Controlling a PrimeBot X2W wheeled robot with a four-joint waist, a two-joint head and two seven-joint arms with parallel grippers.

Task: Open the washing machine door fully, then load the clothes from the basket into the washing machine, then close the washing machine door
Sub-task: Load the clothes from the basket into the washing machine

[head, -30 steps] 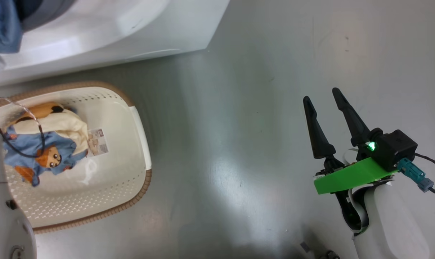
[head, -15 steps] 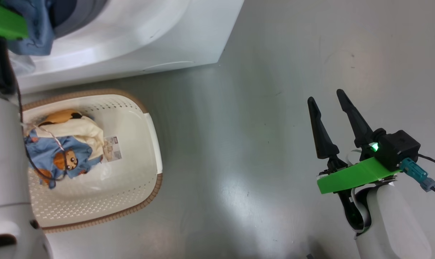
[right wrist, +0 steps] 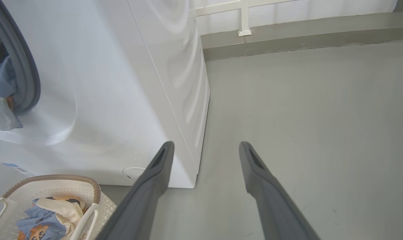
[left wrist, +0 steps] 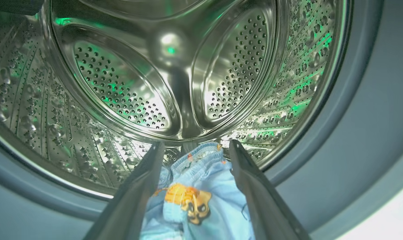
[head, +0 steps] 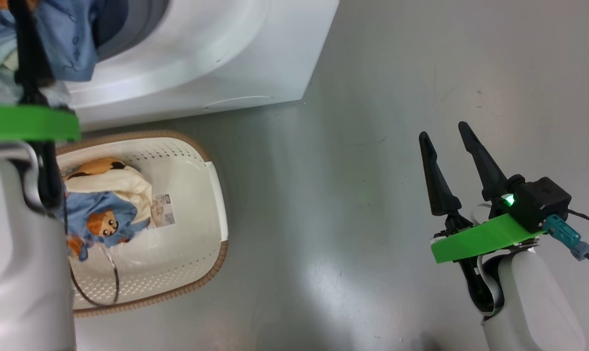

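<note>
The white washing machine [head: 202,58] stands at the upper left, its steel drum [left wrist: 121,90] open in the left wrist view. A light blue bear-print piece of the clothes [left wrist: 201,200] lies on the drum's lip between the spread fingers of my open left gripper [left wrist: 195,145]; it also drapes over the opening [head: 70,39]. More clothes [head: 109,214], blue and cream, lie in the basket [head: 216,195] on the floor before the machine. My right gripper [head: 443,129] hovers open over bare floor, far right of the basket. The washing machine door is out of view.
The grey rubber gasket [left wrist: 355,133] rings the drum. My left forearm [head: 21,243] covers the basket's left part. Grey floor [head: 348,170] stretches between basket and right arm. A wall base [right wrist: 288,26] runs behind the machine, whose round service flap [right wrist: 131,171] is low on its front.
The head camera has shifted, sliding the scene right and down. My left wrist with its green bracket has drawn back from the drum opening; the blue piece stays on the lip. The right arm has risen a little.
</note>
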